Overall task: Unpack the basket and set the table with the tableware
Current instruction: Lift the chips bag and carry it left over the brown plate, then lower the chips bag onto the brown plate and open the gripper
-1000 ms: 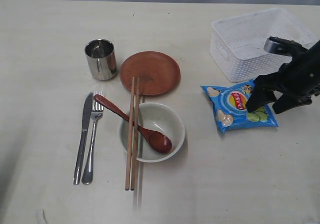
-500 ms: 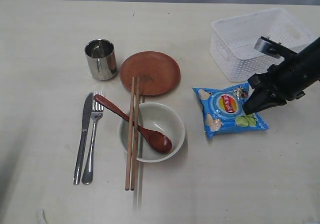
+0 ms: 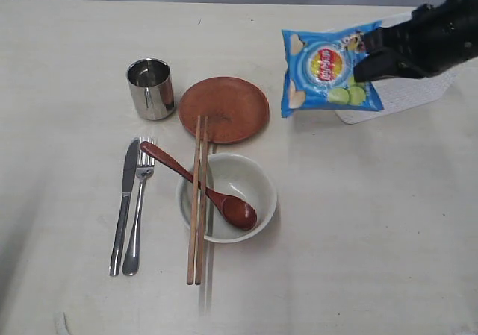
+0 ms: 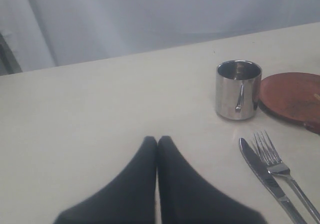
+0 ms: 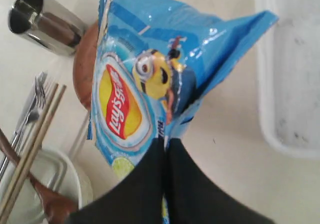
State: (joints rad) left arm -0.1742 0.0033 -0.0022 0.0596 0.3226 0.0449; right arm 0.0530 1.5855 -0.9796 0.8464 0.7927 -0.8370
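My right gripper (image 3: 364,65) (image 5: 166,142) is shut on an edge of the blue chip bag (image 3: 325,70) (image 5: 145,79), which hangs in the air in front of the white basket (image 3: 407,100) (image 5: 292,84). The tableware lies on the table (image 3: 358,238): steel cup (image 3: 151,89), brown plate (image 3: 233,102), off-white bowl (image 3: 243,180) with the wooden spoon (image 3: 224,201) in it, chopsticks (image 3: 197,215) across plate and bowl, knife (image 3: 124,204) and fork (image 3: 139,208). My left gripper (image 4: 157,140) is shut and empty, held high, well away from the cup (image 4: 238,89).
The basket sits at the back right corner and is largely hidden by the bag and my right arm. Bare tabletop stretches along the front right and the far left. The knife (image 4: 265,176) and fork (image 4: 280,169) lie well away from my left gripper.
My right gripper closed on the chip bag, lifted it off the table and carried it up and back toward the basket. The tableware has not moved.
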